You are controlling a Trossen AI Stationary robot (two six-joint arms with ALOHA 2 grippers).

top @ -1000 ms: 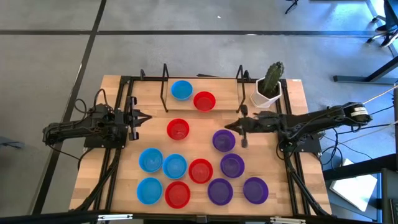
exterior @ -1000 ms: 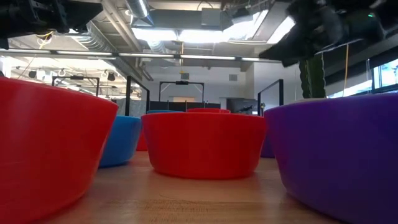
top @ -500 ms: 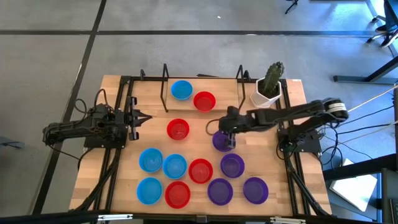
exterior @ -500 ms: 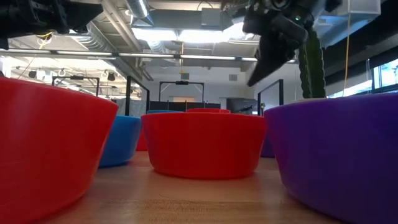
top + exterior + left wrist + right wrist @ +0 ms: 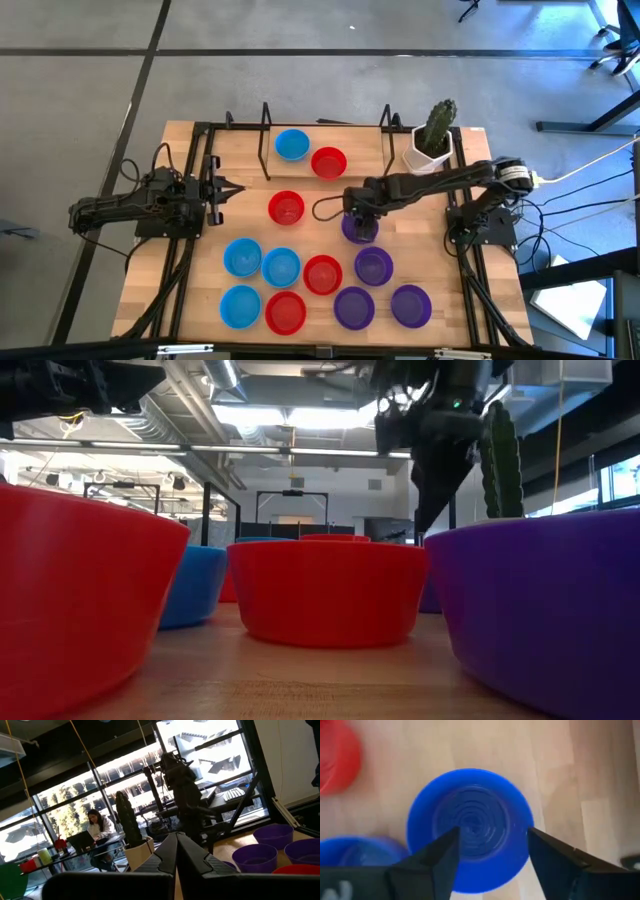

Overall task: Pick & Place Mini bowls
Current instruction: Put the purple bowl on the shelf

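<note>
The purple mini bowl (image 5: 360,234) sits on the wooden table (image 5: 190,280) right of centre, directly under the right gripper (image 5: 355,209). Close around it lie a lone red bowl (image 5: 286,208) to the left, a second purple bowl (image 5: 373,265) nearer the front edge, and beyond that the front cluster of blue, red and purple bowls (image 5: 300,290). None touches it. At the far edge a blue bowl (image 5: 291,144) and a red one (image 5: 328,161) sit inside a black metal frame (image 5: 266,140), with the white cactus pot (image 5: 428,156) at the right corner.

In the right wrist view the fingers (image 5: 440,855) stand spread apart on either side of the bowl's rim, the bowl centred left of the gap's middle; contact with the rim cannot be made out.

In the low view the right gripper (image 5: 432,510) points steeply down beside the cactus (image 5: 502,460), but the bowl beneath it is hidden behind a near red bowl (image 5: 325,592) and a large purple wall (image 5: 540,610).

The left gripper (image 5: 222,190) waits at the table's left side, its fingers (image 5: 167,855) pressed together.
</note>
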